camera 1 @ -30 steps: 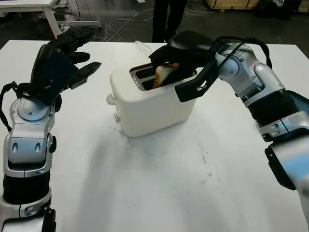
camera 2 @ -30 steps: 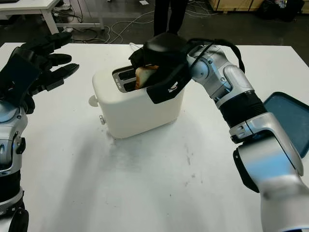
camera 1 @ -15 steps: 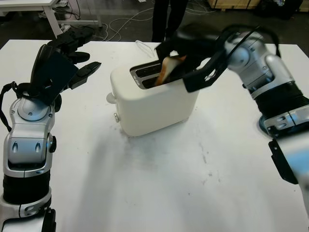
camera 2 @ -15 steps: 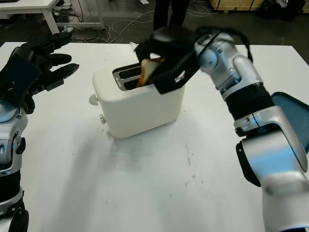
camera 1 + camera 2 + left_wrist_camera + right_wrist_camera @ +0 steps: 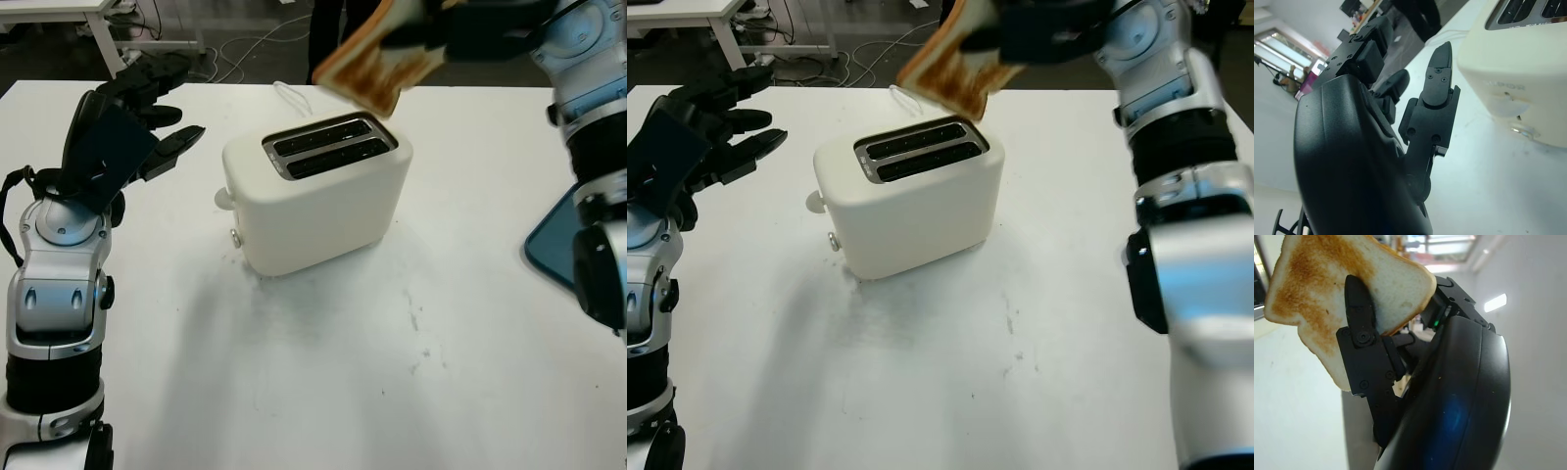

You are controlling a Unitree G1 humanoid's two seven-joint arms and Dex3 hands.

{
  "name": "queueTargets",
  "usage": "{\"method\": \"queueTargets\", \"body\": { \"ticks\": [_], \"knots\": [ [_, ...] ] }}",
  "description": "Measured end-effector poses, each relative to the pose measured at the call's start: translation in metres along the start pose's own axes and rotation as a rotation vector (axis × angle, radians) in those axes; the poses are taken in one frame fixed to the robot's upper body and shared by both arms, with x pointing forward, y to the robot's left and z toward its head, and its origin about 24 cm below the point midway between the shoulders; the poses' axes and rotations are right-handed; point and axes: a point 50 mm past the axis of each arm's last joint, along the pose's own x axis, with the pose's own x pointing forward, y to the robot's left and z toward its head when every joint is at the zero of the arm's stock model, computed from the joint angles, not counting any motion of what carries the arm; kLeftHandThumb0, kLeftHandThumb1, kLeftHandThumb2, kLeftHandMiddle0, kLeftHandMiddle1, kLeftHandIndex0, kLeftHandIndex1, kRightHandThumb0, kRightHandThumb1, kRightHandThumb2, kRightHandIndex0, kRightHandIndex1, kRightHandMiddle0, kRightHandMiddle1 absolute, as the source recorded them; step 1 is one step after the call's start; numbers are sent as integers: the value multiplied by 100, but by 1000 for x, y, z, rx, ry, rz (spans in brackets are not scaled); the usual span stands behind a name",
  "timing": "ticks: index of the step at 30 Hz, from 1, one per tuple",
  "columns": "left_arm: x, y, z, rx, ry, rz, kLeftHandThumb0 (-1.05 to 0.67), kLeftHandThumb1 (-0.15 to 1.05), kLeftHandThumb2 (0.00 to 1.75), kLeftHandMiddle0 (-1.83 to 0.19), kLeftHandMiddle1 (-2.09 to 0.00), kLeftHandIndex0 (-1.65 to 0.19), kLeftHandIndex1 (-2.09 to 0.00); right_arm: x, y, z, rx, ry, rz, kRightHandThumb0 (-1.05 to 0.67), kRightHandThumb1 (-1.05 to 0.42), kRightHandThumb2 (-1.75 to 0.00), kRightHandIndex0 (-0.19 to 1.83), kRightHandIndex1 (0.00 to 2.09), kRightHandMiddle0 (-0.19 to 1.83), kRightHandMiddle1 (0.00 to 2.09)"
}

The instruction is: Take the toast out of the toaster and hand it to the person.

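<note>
The right hand has its fingers clamped on the slice of toast, held high so the bread hangs clear above the white toaster below it, whose two slots sit bare. Beyond the hand stands a person, likely the one to receive it. The left hand is open, off beside the toaster.
</note>
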Motion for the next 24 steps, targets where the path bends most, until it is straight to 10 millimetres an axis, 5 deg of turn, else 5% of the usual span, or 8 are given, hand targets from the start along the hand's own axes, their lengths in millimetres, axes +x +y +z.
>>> {"method": "queueTargets", "body": {
  "ticks": [12,18,24],
  "knots": [
    [0,0,0,-1,0,0,-21,92,11,-30,-68,-52,-9,-25,-7,-51,158,208,-304,-30,-92,-51,94,175,67,175],
    [0,1,0,-7,-5,2,-22,92,10,-29,-68,-51,-8,-46,26,-89,241,395,-378,-27,-92,-50,83,175,52,175],
    [0,1,0,-6,-7,2,-23,92,10,-29,-70,-51,-8,-46,43,-95,258,485,-417,-16,-92,-44,74,175,48,175]
  ]
}}
